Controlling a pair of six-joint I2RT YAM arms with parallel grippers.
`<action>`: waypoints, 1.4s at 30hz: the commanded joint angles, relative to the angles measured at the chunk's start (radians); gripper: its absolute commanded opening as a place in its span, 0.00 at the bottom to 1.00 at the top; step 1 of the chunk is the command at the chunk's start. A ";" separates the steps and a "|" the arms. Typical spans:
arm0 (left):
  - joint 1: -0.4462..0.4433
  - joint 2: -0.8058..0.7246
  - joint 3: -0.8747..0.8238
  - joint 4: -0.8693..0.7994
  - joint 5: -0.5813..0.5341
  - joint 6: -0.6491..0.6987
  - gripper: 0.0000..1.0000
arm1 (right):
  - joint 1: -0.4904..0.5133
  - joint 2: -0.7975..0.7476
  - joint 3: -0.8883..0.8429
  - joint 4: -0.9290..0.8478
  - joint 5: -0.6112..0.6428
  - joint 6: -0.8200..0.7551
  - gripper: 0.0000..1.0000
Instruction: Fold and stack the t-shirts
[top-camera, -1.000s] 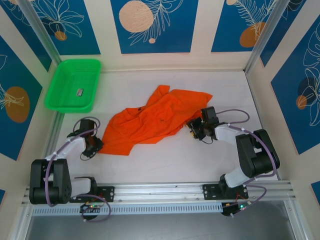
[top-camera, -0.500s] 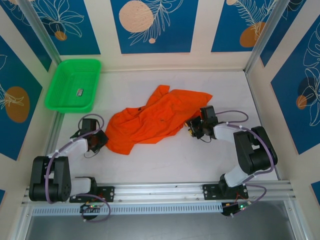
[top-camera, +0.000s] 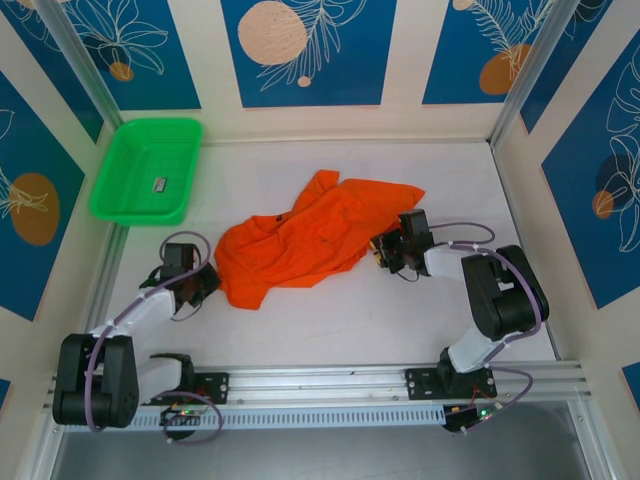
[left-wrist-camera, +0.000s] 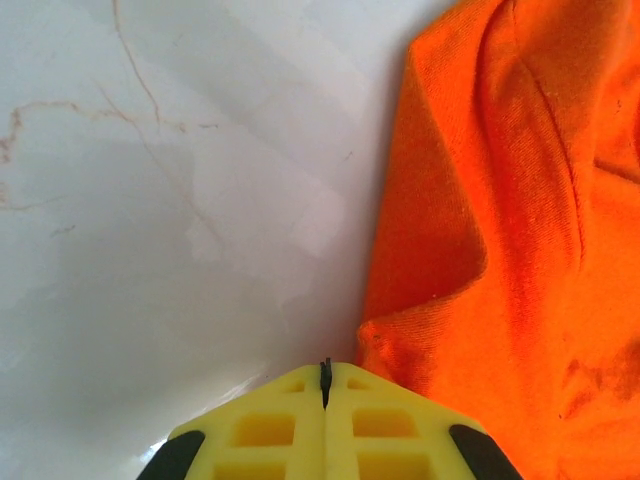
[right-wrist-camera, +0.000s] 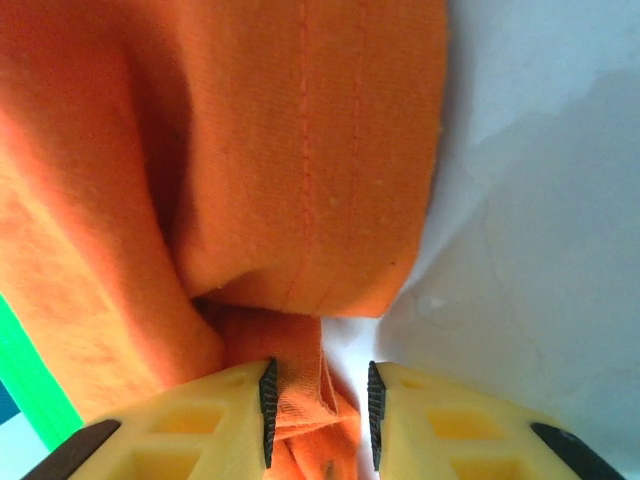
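A white, faintly veined worktop (top-camera: 330, 320) is enclosed by cream walls with blue panels, on which pale leaf outlines and orange discs are painted. A metal rail (top-camera: 330, 380) runs along the near edge. In the far left corner a green tray (top-camera: 137, 217) is placed, with a small dark object (top-camera: 159, 183) inside it.

Near the left edge, the left arm is stretched low from its base at the near left corner, with the forearm angled toward the centre. The left gripper (top-camera: 207, 280) is held just beside the near left corner of the t-shirt (top-camera: 310, 245). In the left wrist view, the left gripper (left-wrist-camera: 325, 368) is seen with its yellow fingers pressed tightly together, and a folded corner of the t-shirt (left-wrist-camera: 480, 220) lies against the tip of one finger.

The orange t-shirt is spread crumpled across the middle of the worktop, well apart from the tray.

On the right, the right arm is bent sharply at the elbow, with the forearm reaching left. The right gripper (top-camera: 383, 256) is set at the shirt's right edge. In the right wrist view, the right gripper (right-wrist-camera: 318, 385) is seen with its jaws partly apart, and a bunched fold of the t-shirt (right-wrist-camera: 250, 150) lies between them.
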 joint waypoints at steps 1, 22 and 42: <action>-0.009 -0.011 -0.016 0.015 -0.001 0.010 0.00 | 0.003 -0.002 -0.033 0.053 0.012 0.075 0.34; -0.011 -0.065 -0.006 -0.020 -0.014 0.009 0.00 | -0.011 -0.010 0.011 0.017 0.017 0.057 0.00; -0.053 -0.364 0.356 -0.389 0.056 -0.023 0.00 | -0.304 -0.765 0.272 -0.983 -0.108 -0.671 0.00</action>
